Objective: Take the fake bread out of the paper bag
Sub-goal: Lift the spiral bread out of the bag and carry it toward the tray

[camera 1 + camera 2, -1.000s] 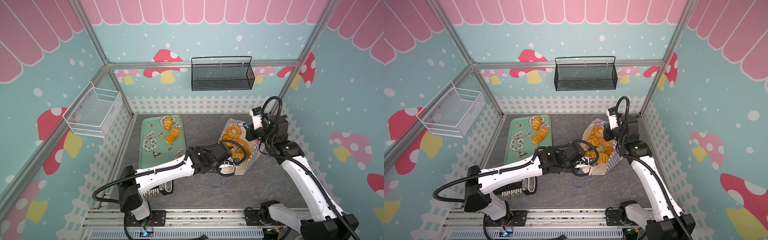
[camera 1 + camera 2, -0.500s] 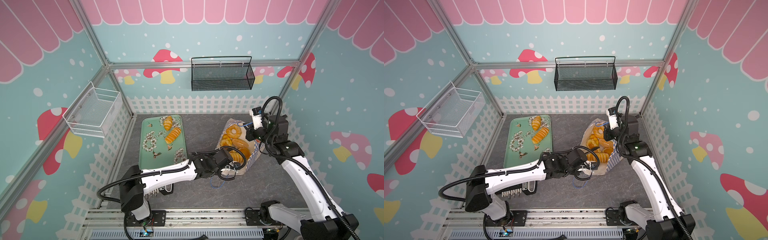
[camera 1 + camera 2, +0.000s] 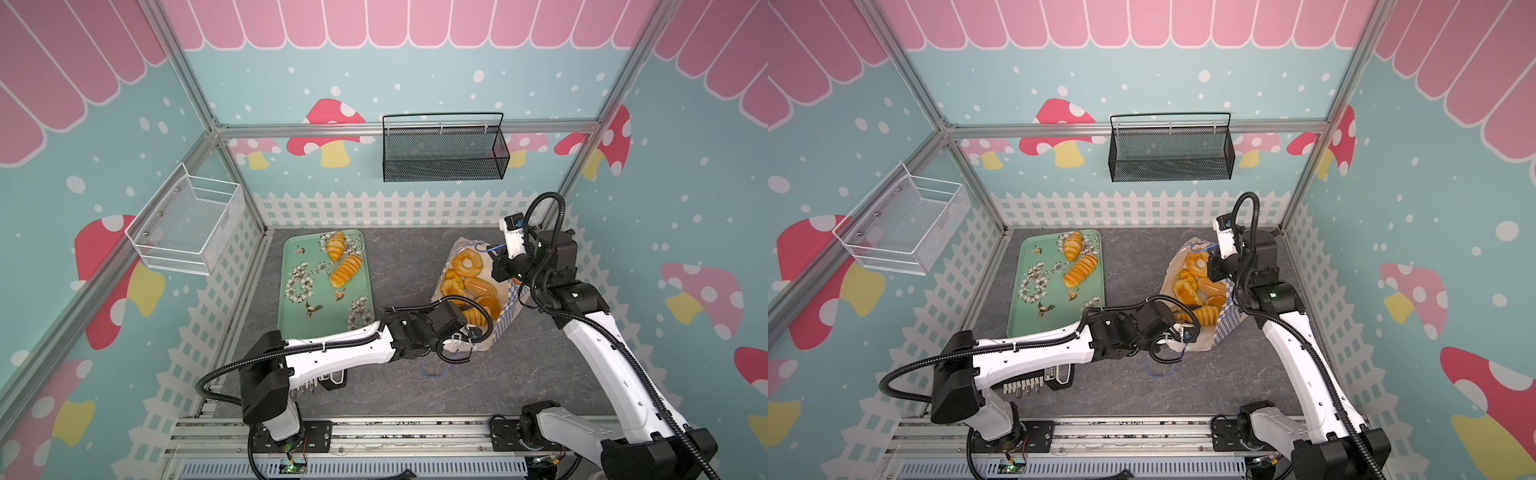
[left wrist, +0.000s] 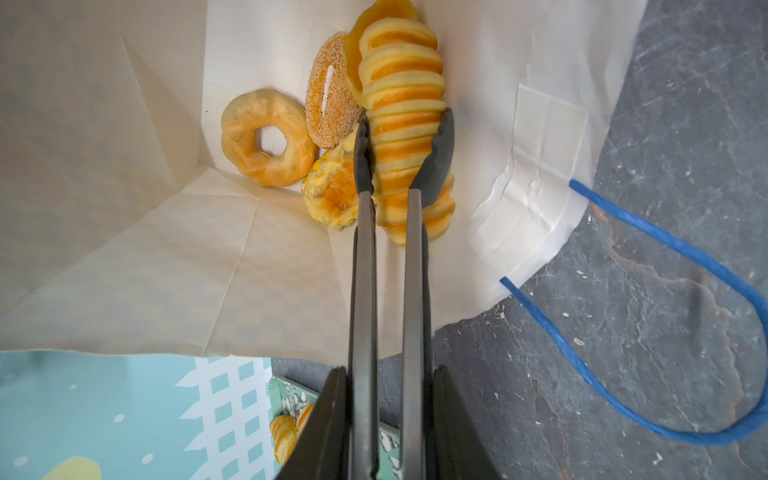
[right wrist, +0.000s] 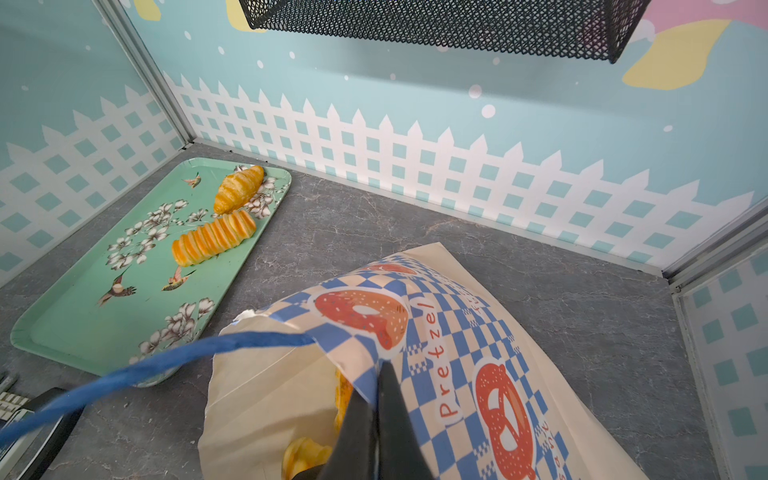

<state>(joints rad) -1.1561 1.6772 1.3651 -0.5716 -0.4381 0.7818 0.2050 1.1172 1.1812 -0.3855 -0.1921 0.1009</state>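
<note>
The paper bag [image 3: 505,320] [image 3: 1225,326] lies tilted on the floor with its mouth open. My right gripper [image 3: 496,266] [image 5: 376,399] is shut on the bag's checkered upper rim [image 5: 415,316]. My left gripper [image 3: 467,332] [image 4: 388,415] is shut on metal tongs [image 4: 363,266] that reach into the bag. The tong tips clamp a ribbed long loaf [image 4: 403,104] of fake bread. Beside that loaf lie a ring doughnut [image 4: 266,139], a sesame bun [image 4: 330,108] and a croissant-like piece [image 4: 332,191]. Both top views show several pastries [image 3: 467,262] [image 3: 1198,264] in the bag.
A green flowered tray [image 3: 299,320] at the left holds a croissant [image 3: 336,245] and a ribbed loaf [image 3: 345,270]. A black mesh basket [image 3: 442,151] hangs on the back wall and a white wire basket [image 3: 187,226] on the left wall. The bag's blue cord handle [image 3: 436,368] lies on the floor.
My left arm has reached a little further right into the bag's mouth, and the tongs have closed on the ribbed loaf. The right arm and the bag have stayed still.
</note>
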